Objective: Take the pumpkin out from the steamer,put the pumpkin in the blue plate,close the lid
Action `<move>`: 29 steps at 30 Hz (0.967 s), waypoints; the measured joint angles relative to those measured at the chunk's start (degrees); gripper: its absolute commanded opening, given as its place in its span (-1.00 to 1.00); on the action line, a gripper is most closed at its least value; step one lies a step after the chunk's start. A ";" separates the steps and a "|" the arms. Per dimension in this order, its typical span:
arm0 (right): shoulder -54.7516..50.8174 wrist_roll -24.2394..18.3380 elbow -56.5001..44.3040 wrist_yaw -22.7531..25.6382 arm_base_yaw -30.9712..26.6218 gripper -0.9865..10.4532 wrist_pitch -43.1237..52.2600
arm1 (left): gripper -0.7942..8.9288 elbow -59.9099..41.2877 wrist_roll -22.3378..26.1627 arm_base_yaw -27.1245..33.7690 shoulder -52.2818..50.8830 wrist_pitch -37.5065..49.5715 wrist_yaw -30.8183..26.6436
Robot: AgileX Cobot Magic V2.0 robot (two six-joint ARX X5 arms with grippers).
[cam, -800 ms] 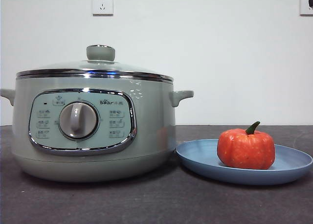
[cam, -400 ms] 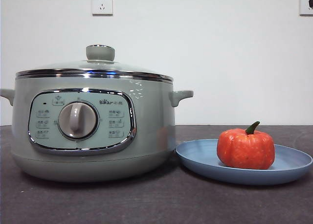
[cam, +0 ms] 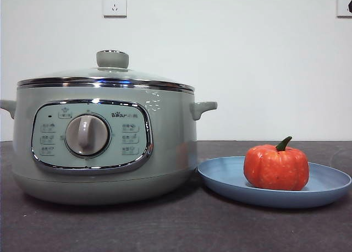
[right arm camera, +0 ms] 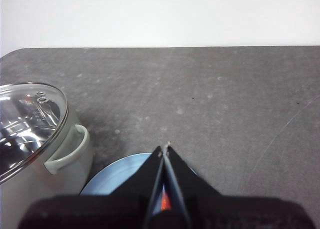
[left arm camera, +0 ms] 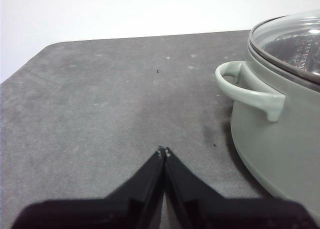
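Nothing on the table (cam: 176, 230) has moved since the earlier frames. The lid (cam: 107, 76) sits on the steamer (cam: 104, 147); the pumpkin (cam: 276, 166) sits in the blue plate (cam: 220, 177) beside it. Left pincer (left arm camera: 162, 151) and right pincer (right arm camera: 164, 149) hang with jaws pressed together, holding nothing.

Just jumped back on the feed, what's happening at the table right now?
Nothing is being handled. The pumpkin sits on the blue plate, beside the steamer, and the lid is on the steamer. Both arms hang clear with fingers shut and empty: the left gripper beside the steamer's handle, the right gripper above the plate.
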 measured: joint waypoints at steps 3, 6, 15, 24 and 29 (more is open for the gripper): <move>0.00 0.00 0.00 0.00 0.00 -0.86 0.02 | -0.84 0.00 0.00 0.00 0.00 0.00 -0.02; 0.00 0.00 0.00 0.00 0.00 -0.86 0.00 | -0.84 0.00 0.00 0.00 0.00 0.00 0.00; 0.00 0.00 0.00 0.00 0.00 -0.86 0.00 | -0.84 0.00 0.00 0.02 0.00 0.00 0.00; -1.77 -4.63 -0.35 1.31 -0.79 -0.86 -1.27 | -0.84 0.00 0.00 0.02 0.00 0.00 0.00; -9.92 -7.39 -6.10 -3.08 -8.59 -0.86 -0.28 | -0.84 0.00 0.00 0.02 0.00 0.00 0.00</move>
